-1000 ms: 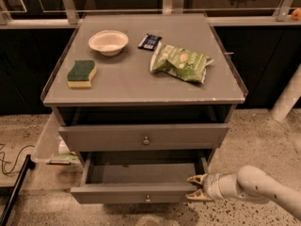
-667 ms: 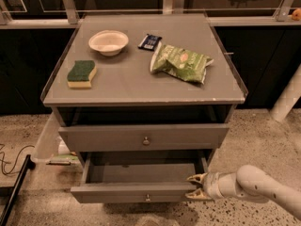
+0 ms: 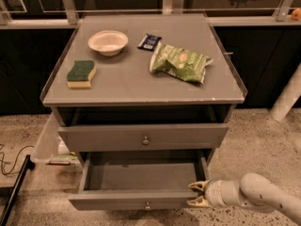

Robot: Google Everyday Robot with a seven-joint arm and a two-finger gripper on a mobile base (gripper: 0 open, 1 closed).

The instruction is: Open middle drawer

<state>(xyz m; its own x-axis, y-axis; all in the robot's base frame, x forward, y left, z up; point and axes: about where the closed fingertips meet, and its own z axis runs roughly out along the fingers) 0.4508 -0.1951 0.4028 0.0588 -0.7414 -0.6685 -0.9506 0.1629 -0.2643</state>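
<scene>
- My robot's gripper (image 3: 196, 195) sits low at the right front corner of the middle drawer (image 3: 141, 177), with its pale arm (image 3: 263, 199) reaching in from the right edge of my view.
- The jaws stand parted, one tip above the other at the right end of the drawer's front; I cannot tell whether they are pinching it.
- The middle drawer is pulled well out, under the wider drawer front (image 3: 117, 136).
- On the desk (image 3: 131, 86) are a white bowl (image 3: 108, 42), a green-and-yellow sponge (image 3: 81, 73), a green snack bag (image 3: 181, 62) and a small dark packet (image 3: 149, 42).
</scene>
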